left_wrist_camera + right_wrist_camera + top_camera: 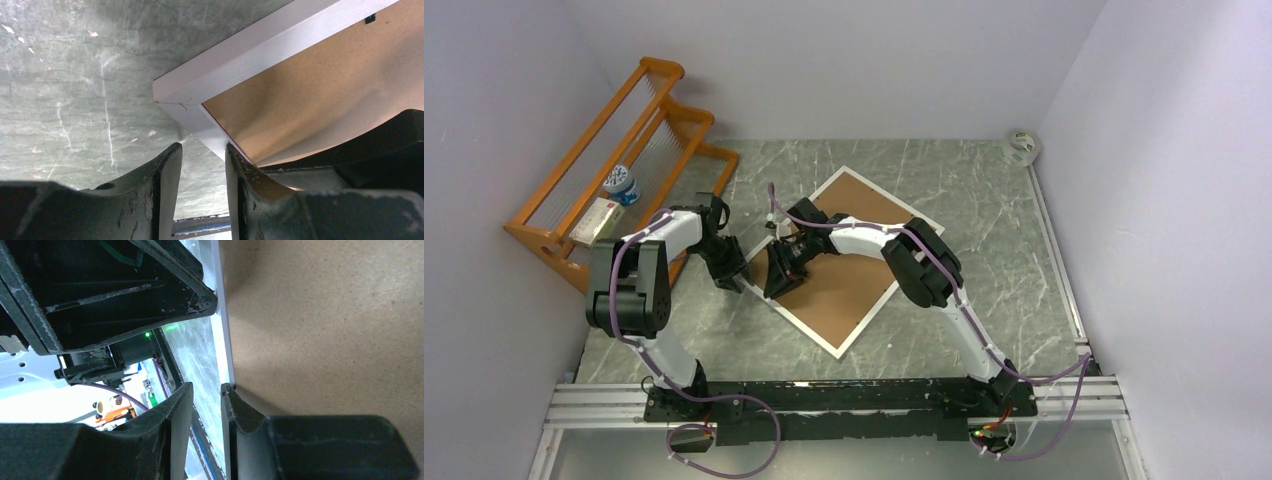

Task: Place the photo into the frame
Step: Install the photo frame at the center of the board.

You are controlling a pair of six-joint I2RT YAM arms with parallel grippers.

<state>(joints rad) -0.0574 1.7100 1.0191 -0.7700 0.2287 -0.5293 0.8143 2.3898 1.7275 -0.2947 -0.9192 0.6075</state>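
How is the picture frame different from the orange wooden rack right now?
The frame lies flat, brown back up; the rack stands sloped beside the left wall. The frame has a thin white rim, the rack orange wooden rails. Only the rack holds small items.

My left arm [636,288] rises from its base, folds sharply at the elbow and runs out to the right, wrist pitched downward; the left gripper [730,276] sits low at its end, pointing toward the other arm; on its wrist camera the left gripper [202,148] has its two fingers drawn near each other, a narrow slit between the tips. My right arm [929,268] leans up and to the left, bends at the elbow and stretches leftward; the right gripper [782,272] hangs low, just beside the left one; its fingers [177,400] stand likewise only slightly parted.
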